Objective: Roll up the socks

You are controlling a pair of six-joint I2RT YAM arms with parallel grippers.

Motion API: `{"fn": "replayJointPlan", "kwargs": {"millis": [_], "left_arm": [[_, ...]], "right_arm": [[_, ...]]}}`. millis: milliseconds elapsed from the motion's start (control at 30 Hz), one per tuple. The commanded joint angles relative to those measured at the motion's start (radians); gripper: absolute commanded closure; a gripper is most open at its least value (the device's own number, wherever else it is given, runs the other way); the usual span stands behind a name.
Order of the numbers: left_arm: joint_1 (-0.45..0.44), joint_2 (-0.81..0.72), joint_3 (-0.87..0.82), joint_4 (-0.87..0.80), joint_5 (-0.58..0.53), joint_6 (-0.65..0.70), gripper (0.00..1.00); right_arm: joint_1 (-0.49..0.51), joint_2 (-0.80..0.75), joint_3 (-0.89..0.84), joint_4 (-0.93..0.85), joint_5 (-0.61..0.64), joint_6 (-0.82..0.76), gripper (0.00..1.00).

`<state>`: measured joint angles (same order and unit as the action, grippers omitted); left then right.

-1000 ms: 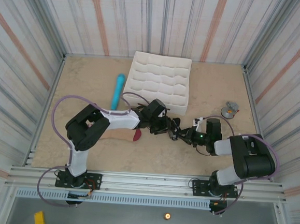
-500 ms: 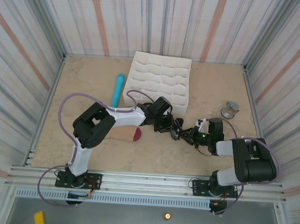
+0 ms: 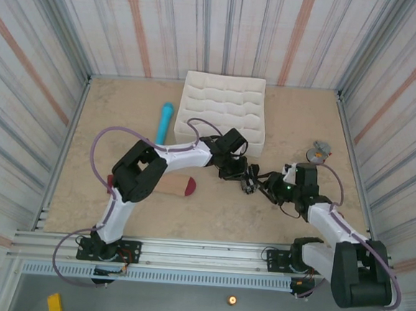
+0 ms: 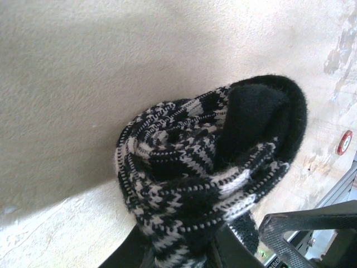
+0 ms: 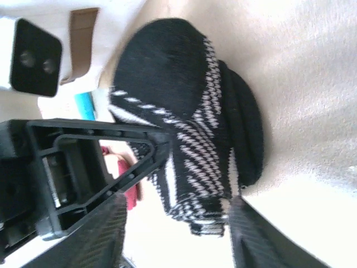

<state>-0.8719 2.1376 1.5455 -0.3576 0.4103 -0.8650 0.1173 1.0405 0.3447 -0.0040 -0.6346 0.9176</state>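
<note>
The black sock with white stripes (image 4: 206,162) is rolled into a bundle at mid-table (image 3: 253,183), between the two grippers. My left gripper (image 4: 178,254) is shut on its lower end, with a dark finger on either side of the knit. In the right wrist view the same black sock (image 5: 189,134) lies between the spread fingers of my right gripper (image 5: 178,240), which is open and stands just right of the bundle (image 3: 264,189). The beige sock (image 3: 173,187) lies flat to the left, its maroon toe (image 3: 189,188) pointing right, under the left arm.
A white compartment tray (image 3: 224,92) sits at the back centre. A light-blue cylinder (image 3: 163,127) lies left of it. A small grey object (image 3: 319,151) rests at the right. Striped walls enclose the table on three sides.
The left gripper has closed on the black sock and shifted right. The right gripper has let go of it and opened, drawing slightly right.
</note>
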Motion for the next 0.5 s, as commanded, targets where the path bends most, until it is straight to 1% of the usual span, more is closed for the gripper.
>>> {"fn": "replayJointPlan", "kwargs": {"millis": [0,100,167,333,467], "left_arm": [[-0.003,0.066,0.007,-0.15,-0.017,0.082,0.84],[-0.004,0.076,0.03,-0.163,0.005,0.109,0.83],[-0.003,0.077,0.028,-0.163,0.014,0.118,0.82],[-0.004,0.072,0.022,-0.148,0.044,0.151,0.82],[0.002,0.078,0.024,-0.149,0.068,0.167,0.82]], "right_arm": [[-0.002,0.015,0.049,-0.145,0.031,-0.1,0.34],[-0.002,0.079,0.1,-0.188,0.016,-0.153,0.27],[-0.002,0.13,0.121,-0.189,0.014,-0.177,0.25],[-0.001,0.24,0.119,-0.117,0.027,-0.195,0.22],[0.001,0.3,0.111,-0.075,0.028,-0.207,0.22]]}}
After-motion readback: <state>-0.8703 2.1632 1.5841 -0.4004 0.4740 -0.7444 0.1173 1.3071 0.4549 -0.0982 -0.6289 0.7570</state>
